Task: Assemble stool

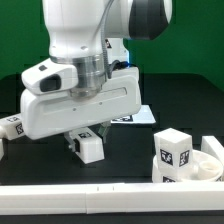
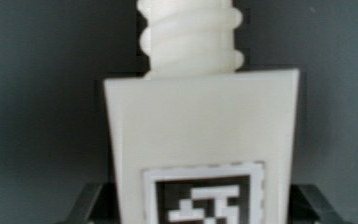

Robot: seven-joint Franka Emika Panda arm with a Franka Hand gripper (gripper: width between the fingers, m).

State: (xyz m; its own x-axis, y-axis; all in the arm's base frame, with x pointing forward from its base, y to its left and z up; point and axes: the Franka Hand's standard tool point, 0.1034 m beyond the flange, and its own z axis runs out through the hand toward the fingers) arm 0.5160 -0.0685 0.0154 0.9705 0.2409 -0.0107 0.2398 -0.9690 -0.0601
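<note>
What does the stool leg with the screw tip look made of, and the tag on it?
Stool leg: likely white plastic, matte, perhaps printed; its threaded tip has soft rounded ridges and no glare. Tag: probably a printed paper sticker, flat black-and-white with a thin border; too blurred to be sure.

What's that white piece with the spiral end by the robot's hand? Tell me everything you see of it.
It is a stool leg: chunky, matte white plastic by its look, a flat-sided block that ends in a thick screw thread, with a black-and-white square tag on its face. The dark fingers flank its two sides and pinch it.
</note>
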